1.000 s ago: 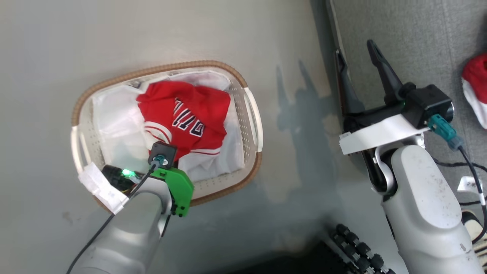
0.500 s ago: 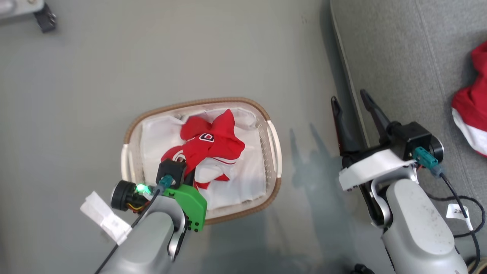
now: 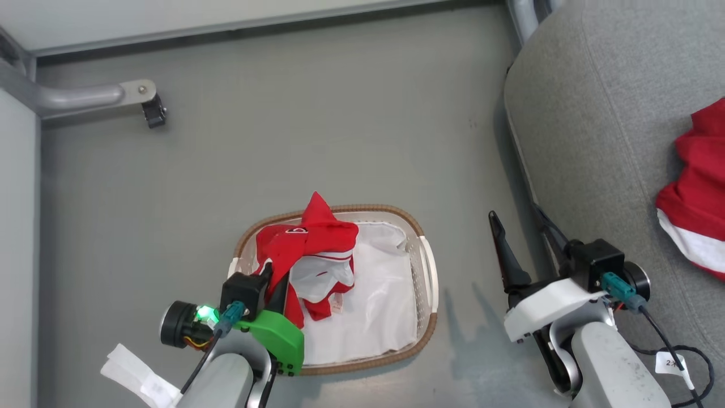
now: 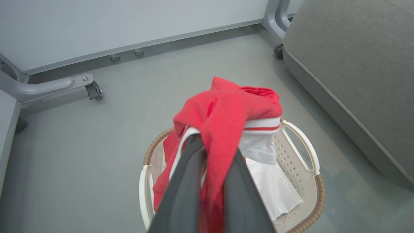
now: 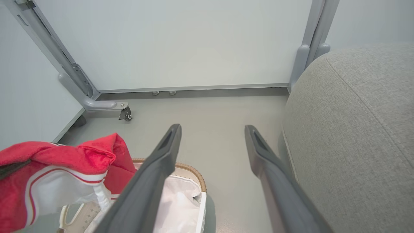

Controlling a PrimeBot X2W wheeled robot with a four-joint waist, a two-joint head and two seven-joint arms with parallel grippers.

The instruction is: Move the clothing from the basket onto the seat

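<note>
A red garment with white bands [image 3: 308, 243] hangs bunched above the basket [image 3: 433, 272], and my left gripper [image 3: 277, 283] is shut on it. In the left wrist view the red cloth [image 4: 226, 113] drapes over both dark fingers [image 4: 184, 187], hiding their tips. The right wrist view has the same garment [image 5: 58, 168] at its left edge. My right gripper [image 3: 521, 235] stands open and holds nothing, between the basket and the grey seat [image 3: 600, 130]. A second red and white garment [image 3: 694, 192] lies on the seat at the right edge.
A plain white sheet [image 3: 374, 306] lines the basket's bottom. A grey metal frame leg with a caster [image 3: 150, 107] stands on the floor at the back left, before a pale wall panel [image 5: 181, 42]. A black cable [image 3: 688, 362] trails beside my right arm.
My left gripper has risen with the red garment, which was lying in the basket a second ago and now hangs above it. The head camera has moved, so the basket sits lower and smaller.
</note>
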